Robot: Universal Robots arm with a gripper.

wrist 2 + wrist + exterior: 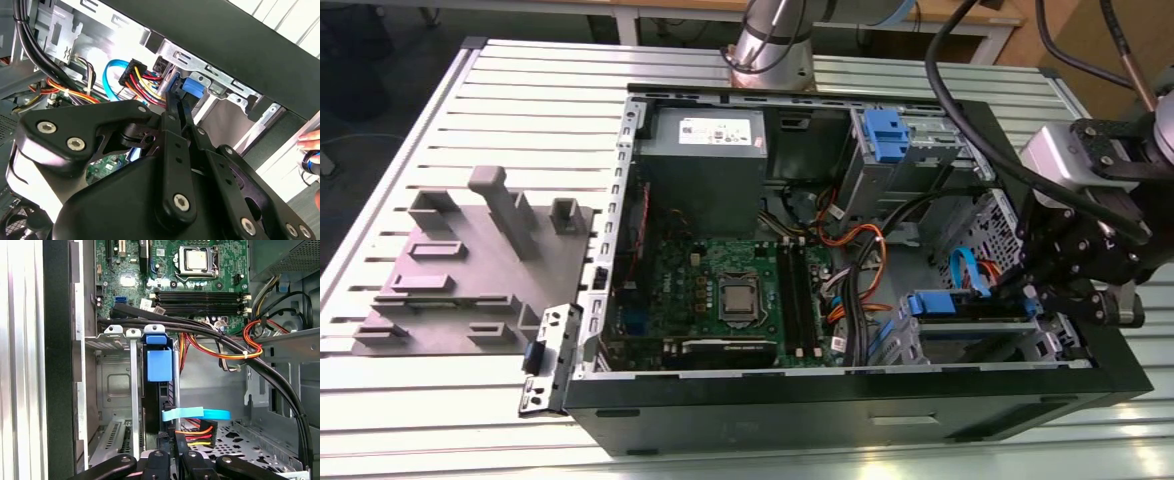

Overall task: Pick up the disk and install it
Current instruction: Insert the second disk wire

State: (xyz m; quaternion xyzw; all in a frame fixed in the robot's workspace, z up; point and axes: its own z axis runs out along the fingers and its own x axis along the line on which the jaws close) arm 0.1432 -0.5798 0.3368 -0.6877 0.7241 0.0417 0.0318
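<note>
Blue-framed disk (159, 371), one, in bay, one hand (172, 452)

Matt black painted-metal computer case (854, 405) on a ribbed, brushed aluminium table (534, 100). Glossy blue plastic disk carrier (159, 365); bare, dull-grey sheet-metal drive cage (112, 385). Matt black metal gripper (172, 107).

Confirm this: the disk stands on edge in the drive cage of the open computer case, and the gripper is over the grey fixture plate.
Not quite. The gripper is at the disk in the drive cage, not over the fixture plate, as the exterior view shows. The rest holds.
</note>
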